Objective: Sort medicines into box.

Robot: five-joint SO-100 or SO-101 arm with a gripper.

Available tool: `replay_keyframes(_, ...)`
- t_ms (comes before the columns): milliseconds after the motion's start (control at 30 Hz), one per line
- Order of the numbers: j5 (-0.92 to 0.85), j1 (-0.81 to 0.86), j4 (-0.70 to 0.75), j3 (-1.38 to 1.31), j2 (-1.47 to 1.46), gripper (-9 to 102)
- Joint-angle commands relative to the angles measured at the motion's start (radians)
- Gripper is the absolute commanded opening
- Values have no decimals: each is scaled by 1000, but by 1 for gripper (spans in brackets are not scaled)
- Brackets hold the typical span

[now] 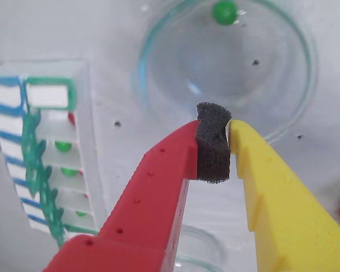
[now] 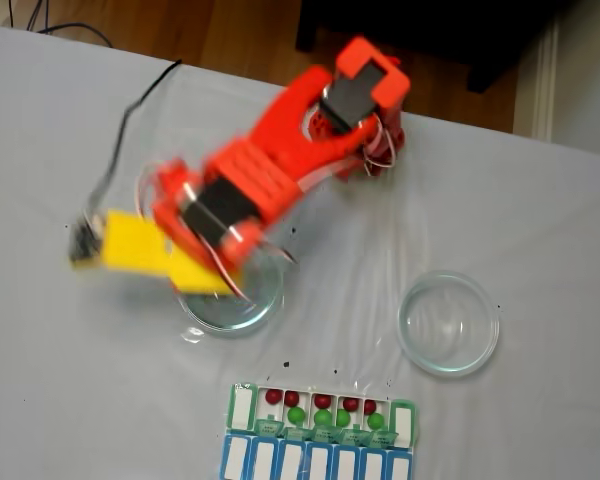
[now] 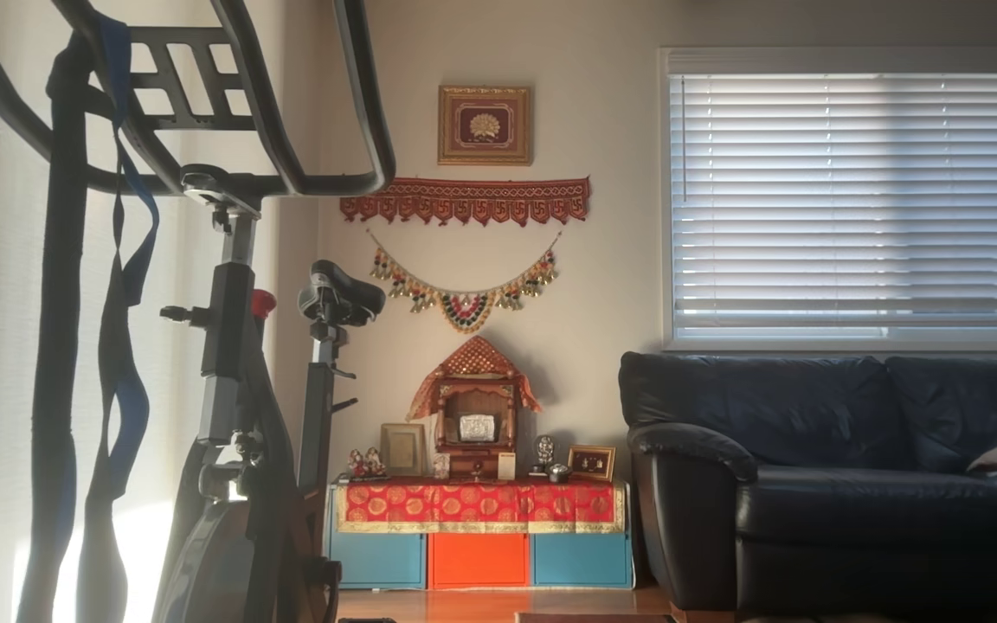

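Observation:
In the wrist view my gripper [image 1: 229, 136] is shut, its red finger [image 1: 170, 164] and yellow finger [image 1: 260, 170] pressed on a dark foam pad [image 1: 213, 141], with no ball between them. It hovers over a clear glass dish [image 1: 226, 68] where one green medicine [image 1: 225, 11] lies at the far rim. The box [image 1: 79, 90] stands to the left, with green medicines [image 1: 63, 146] in its compartments. In the fixed view the gripper [image 2: 220, 285], blurred, hangs over the left dish [image 2: 195, 318]. The box [image 2: 240, 405] holds several red [image 2: 273, 396] and green medicines [image 2: 296, 414].
A blue-and-white organizer row [image 2: 315, 462] adjoins the box at the table's near edge. A second glass dish [image 2: 448, 322] sits to the right. The arm's red base [image 2: 365, 120] stands at the back, and a cable [image 2: 130, 110] trails left. The other view faces a living room.

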Motion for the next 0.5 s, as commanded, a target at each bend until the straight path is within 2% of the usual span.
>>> replay_keyframes(0,8,57,-172,216,238,2)
replay_keyframes(167,8,87,-489,716,535,1)
replay_keyframes(267,-2,86,-604,923,684,1)
replay_keyframes(367,0,71,-680,1015,730,1)
replay_keyframes(467,48,34,-724,988,658,1)
